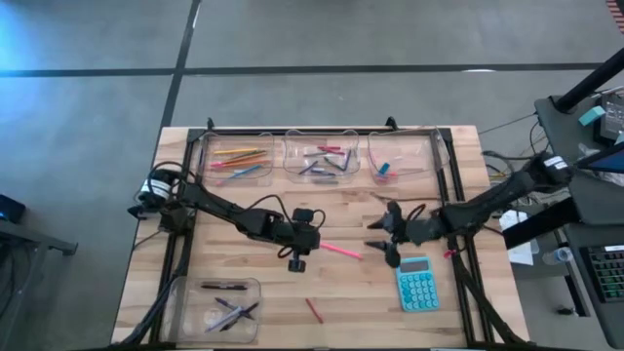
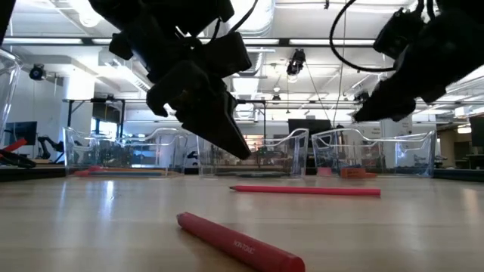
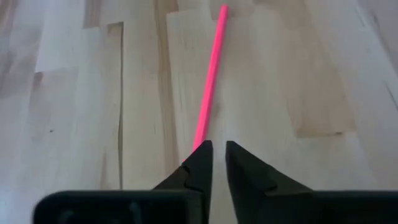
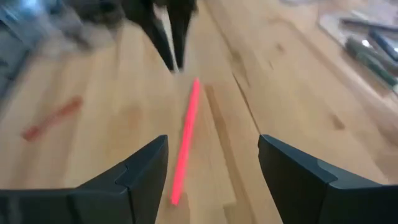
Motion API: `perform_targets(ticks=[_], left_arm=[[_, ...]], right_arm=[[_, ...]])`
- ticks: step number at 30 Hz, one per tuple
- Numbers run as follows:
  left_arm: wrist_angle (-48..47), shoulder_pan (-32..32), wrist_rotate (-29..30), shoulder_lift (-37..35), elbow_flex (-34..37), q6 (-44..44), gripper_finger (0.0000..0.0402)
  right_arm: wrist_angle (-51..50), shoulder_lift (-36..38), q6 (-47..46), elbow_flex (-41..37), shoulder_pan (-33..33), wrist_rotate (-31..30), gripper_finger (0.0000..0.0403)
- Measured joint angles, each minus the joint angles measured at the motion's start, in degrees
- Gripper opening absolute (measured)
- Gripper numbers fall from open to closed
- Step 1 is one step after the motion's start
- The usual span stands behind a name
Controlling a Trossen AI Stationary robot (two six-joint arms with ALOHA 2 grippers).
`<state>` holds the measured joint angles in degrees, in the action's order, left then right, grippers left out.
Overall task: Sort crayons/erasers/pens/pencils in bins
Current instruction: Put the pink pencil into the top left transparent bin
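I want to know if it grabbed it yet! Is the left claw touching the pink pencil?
Cannot tell. In the left wrist view the left claw has its tips nearly together right at the pink pencil's near end, but one tip hides that end, so no contact or gap shows.

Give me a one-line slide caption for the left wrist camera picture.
Left gripper, fingers a narrow gap apart, poised over the near end of a pink pencil lying on the wooden table.

The high camera looked straight down on the whole table [image 1: 244, 292], while the low one sat at tabletop height, facing level across it toward the room. Each wrist camera looked close along the wood past its own fingers, and all four views shared the pink pencil [image 1: 341, 251] lying mid-table.
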<state>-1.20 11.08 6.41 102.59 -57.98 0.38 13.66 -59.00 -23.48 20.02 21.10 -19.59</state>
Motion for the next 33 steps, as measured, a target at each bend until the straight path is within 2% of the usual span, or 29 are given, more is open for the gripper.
perform_targets(ticks=[4, 9, 14, 19, 25, 33], left_arm=[[2.2, 0.0, -0.1, 0.0, 0.5, 0.0, 0.0061], [2.4, -0.7, 0.1, 0.8, 0.5, 0.0, 0.0090], [3.4, -1.7, 0.2, 3.4, 1.5, 0.0, 0.0098], [9.0, -2.1, 0.2, 4.3, 4.2, -0.1, 0.0099], [10.9, -2.7, 0.1, 4.1, 6.8, -2.1, 0.0099], [11.3, -2.8, -0.1, 4.0, 7.6, -3.1, 0.0098]], right_arm=[[-1.5, -7.1, 0.0, 4.4, 2.3, -2.8, 0.0237], [-1.8, -15.2, -0.6, 9.0, 2.3, -3.1, 0.0237], [-5.3, -23.3, -3.7, 11.7, 2.3, -3.9, 0.0238], [-6.1, -29.0, -7.2, 12.3, 2.5, -4.4, 0.0237], [-6.4, -31.3, -11.0, 12.3, 3.7, -5.3, 0.0237], [-8.5, -26.3, -10.1, 12.1, 4.9, -5.0, 0.0237]])
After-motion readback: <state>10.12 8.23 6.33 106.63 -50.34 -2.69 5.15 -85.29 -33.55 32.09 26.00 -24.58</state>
